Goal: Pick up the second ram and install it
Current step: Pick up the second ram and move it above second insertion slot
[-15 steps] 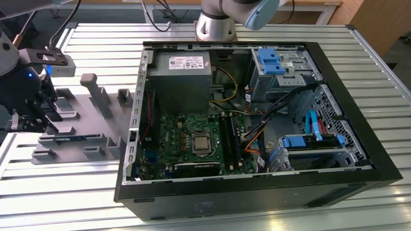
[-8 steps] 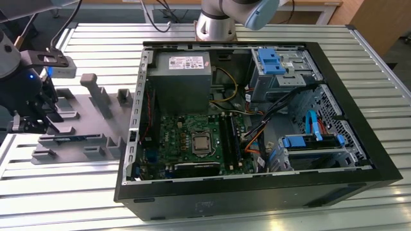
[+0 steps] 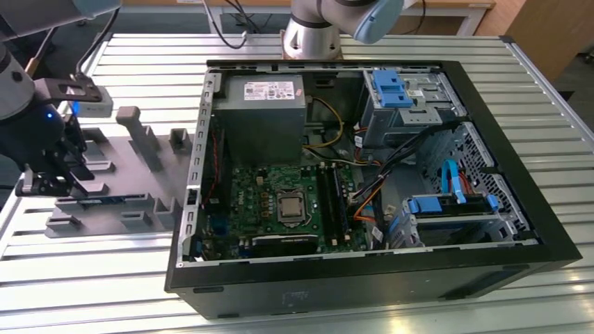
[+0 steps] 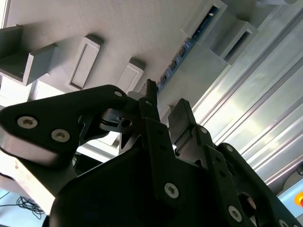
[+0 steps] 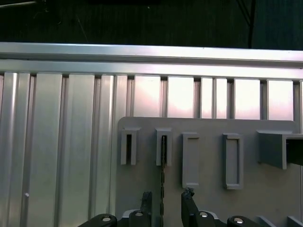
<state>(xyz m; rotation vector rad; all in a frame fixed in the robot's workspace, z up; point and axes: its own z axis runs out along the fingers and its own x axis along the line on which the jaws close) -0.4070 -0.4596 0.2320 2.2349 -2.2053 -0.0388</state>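
The tool point(image 3: 49, 182) hangs low over the gray fixture point(image 3: 125, 170) at the exterior view's left, on the slatted metal table point(image 3: 390, 49). It is well apart from the open case point(image 3: 371, 282) and the green motherboard point(image 3: 269, 191) lying inside it.

The ram point(image 5: 163, 165) has not been lifted. It stands on its long edge in the fixture. In the first wrist view it shows edge-on as a thin dark line. Its far end sits in a small slotted block point(image 5: 164, 147), and its near end runs down between the two fingers point(image 5: 147, 201).

The tool is open, at a narrow spread. One finger stands on each side of the ram, and a bare strip of fixture shows between each tip and the board. The tips are level with the ram's near end and are not closed on it. The ram lies nearer the plainer tip than the one that carries the slimmer point, so it is not quite centred in the gap.

In the second wrist view the ram point(image 4: 189, 42) appears as a blue-green strip with small parts along it. It runs slantwise across the fixture plate from a raised holder toward the tool point(image 4: 165, 100). Its near end meets the gap between the fingertips point(image 4: 150, 92), and I cannot tell there whether either tip touches it. Other raised gray blocks of the fixture stand beside the ram.
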